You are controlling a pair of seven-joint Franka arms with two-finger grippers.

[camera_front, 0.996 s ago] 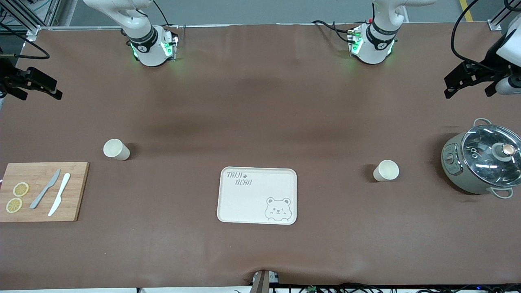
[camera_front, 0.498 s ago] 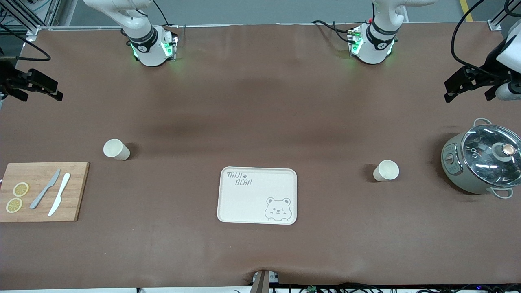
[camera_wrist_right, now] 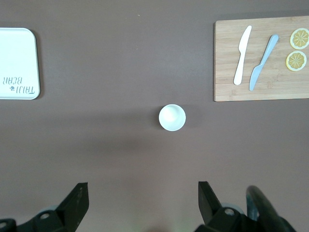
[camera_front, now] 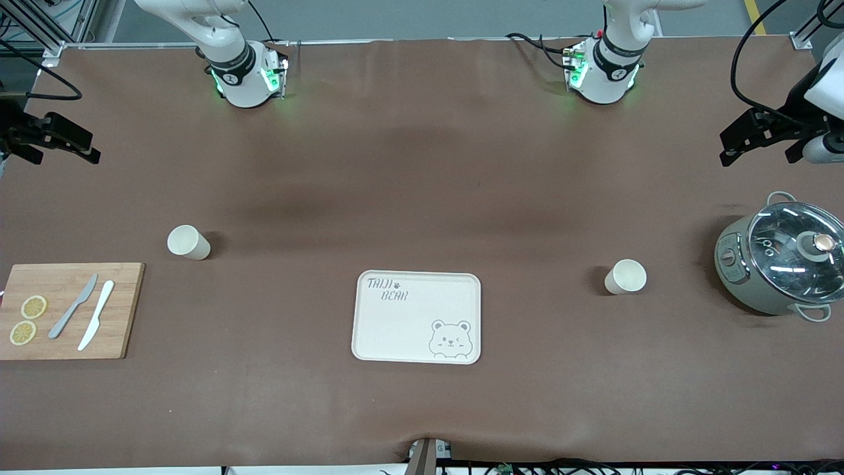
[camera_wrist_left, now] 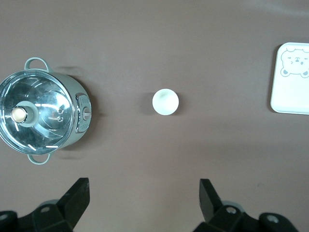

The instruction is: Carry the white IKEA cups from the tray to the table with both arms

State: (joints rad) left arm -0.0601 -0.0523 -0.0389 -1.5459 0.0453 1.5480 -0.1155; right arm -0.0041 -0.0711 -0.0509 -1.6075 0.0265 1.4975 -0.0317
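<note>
Front view: the bear-print tray (camera_front: 417, 317) lies bare mid-counter (camera_front: 422, 171), one white cup (camera_front: 188, 242) upright toward the right arm's end just beside the cutting board (camera_front: 66, 311) (two knives and lemon slices on it), the other white cup (camera_front: 625, 276) upright toward the left arm's end between tray and lidded pot (camera_front: 781, 256); the left tool (camera_front: 745, 137) and right tool (camera_front: 56, 140) hang at the counter's two ends. Left wrist view: left tool (camera_wrist_left: 143, 200) with jaws spread wide, holding nothing, the cup (camera_wrist_left: 165, 102) apart from the pot (camera_wrist_left: 43, 116). Right wrist view: right tool (camera_wrist_right: 142, 203) likewise wide apart and empty-handed, its cup (camera_wrist_right: 172, 117) between tray corner (camera_wrist_right: 18, 64) and board (camera_wrist_right: 260, 59).
</note>
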